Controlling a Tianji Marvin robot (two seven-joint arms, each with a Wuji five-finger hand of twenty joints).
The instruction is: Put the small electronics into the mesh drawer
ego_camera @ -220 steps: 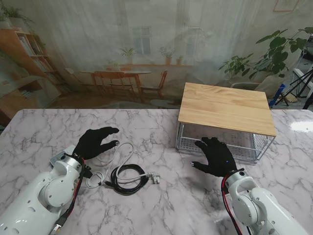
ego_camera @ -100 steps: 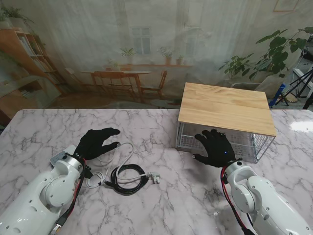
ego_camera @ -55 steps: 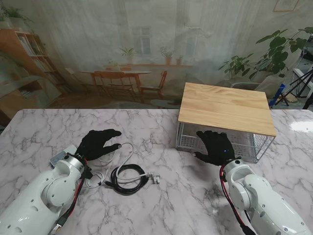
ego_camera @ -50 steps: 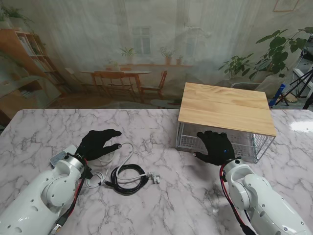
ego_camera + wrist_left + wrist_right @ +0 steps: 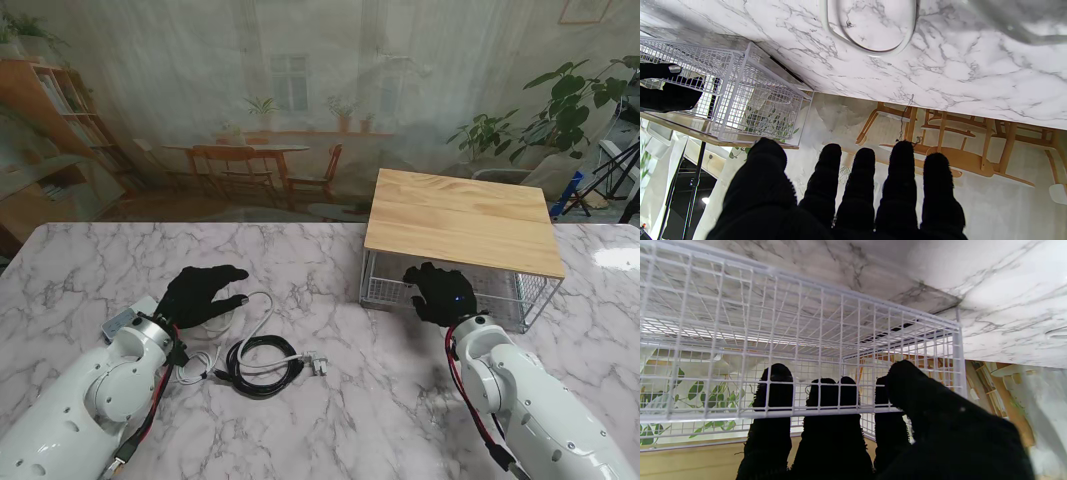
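Marble with grey veins covers the surface (image 5: 330,260), which looks smooth and shiny. The mesh drawer (image 5: 500,295) is made of thin white wire in little squares, and a flat wooden board (image 5: 465,218) lies on top of it. The right hand (image 5: 440,293), in a fuzzy black glove, is at the drawer's front. Only the right wrist view shows that its fingers (image 5: 773,386) are hooked over the front wire (image 5: 773,411), with the thumb on the near side, still closing and not yet gripping the drawer. The left hand (image 5: 200,292) is spread flat, fingers apart, holding nothing. A white cable (image 5: 262,315) loops just beside and partly under that hand, and a round coil of black cable (image 5: 262,362) lies nearer to me than its fingers, with a small white plug (image 5: 318,364) at the coil's right. All are well apart from the drawer.
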